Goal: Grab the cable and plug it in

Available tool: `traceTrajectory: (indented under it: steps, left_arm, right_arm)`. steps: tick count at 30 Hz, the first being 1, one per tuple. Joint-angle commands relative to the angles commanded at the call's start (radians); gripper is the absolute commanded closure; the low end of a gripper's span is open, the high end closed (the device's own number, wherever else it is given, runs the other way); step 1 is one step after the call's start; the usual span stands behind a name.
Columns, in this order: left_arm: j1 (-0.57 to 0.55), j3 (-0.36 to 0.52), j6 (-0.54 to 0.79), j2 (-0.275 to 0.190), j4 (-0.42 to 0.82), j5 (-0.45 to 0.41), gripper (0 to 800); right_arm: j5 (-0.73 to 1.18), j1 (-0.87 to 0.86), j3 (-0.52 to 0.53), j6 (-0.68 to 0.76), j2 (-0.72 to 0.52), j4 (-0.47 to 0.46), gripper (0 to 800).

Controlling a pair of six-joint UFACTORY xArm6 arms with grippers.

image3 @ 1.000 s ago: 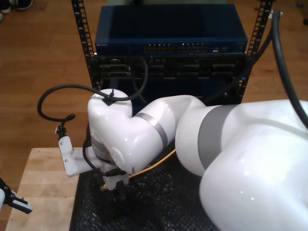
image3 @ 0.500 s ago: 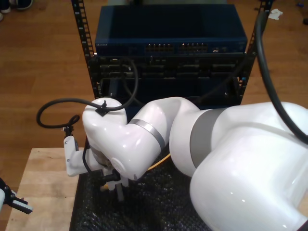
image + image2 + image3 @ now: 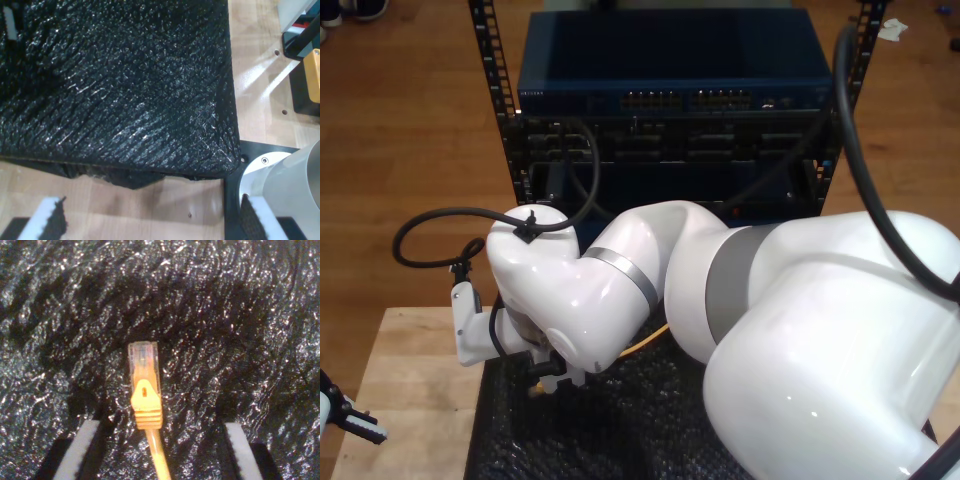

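The cable (image 3: 146,405) lies on the black mat (image 3: 240,330), its clear plug (image 3: 144,359) ahead of an orange boot. My second gripper (image 3: 160,425) is open just above the mat, one finger on each side of the cable, not touching it. In the exterior view the big white second arm bends over the mat, and my second gripper (image 3: 548,384) is mostly hidden under the wrist, with the cable (image 3: 646,341) trailing out beside it. My first gripper (image 3: 150,205) is open with nothing between its fingers, over the wood near the mat's corner (image 3: 220,150). It shows as my first gripper (image 3: 355,425) at the exterior view's lower left.
A rack with a blue network switch (image 3: 675,98) and rows of ports stands behind the wooden table (image 3: 415,370). Thick black arm cables (image 3: 440,215) loop above the wrist. An arm base (image 3: 280,180) and a black plate sit beside the mat.
The second arm has swung toward the exterior view's left and sunk lower over the mat, hiding its fingers under the wrist. The first gripper has stayed put.
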Motion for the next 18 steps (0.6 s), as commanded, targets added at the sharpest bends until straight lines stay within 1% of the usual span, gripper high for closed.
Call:
traceTrajectory:
  steps: [4, 7, 9, 12, 15, 18]
  left_arm:
    - [0.000, 0.000, 0.000, 0.000, 0.000, 0.000, 1]
    - [0.000, 0.000, 0.000, 0.000, 0.000, 0.000, 1]
    - [0.000, 0.000, 0.000, 0.000, 0.000, 0.000, 0]
    - [0.000, -0.002, 0.000, 0.000, 0.000, 0.000, 0]
    - [0.000, -0.002, 0.000, 0.000, 0.000, 0.000, 0]
    - [0.000, -0.002, 0.000, 0.000, 0.000, 0.000, 0]
  right_arm:
    - [0.000, 0.000, 0.000, 0.000, -0.005, 0.000, 345]
    - [0.000, 0.000, 0.000, 0.000, -0.006, 0.000, 354]
    - [0.000, 0.000, 0.000, 0.000, -0.006, 0.000, 383]
    - [0.000, 0.000, 0.000, -0.002, -0.006, 0.000, 391]
    - [0.000, 0.000, 0.000, -0.003, -0.006, -0.003, 417]
    - [0.000, 0.000, 0.000, -0.003, -0.008, -0.025, 426]
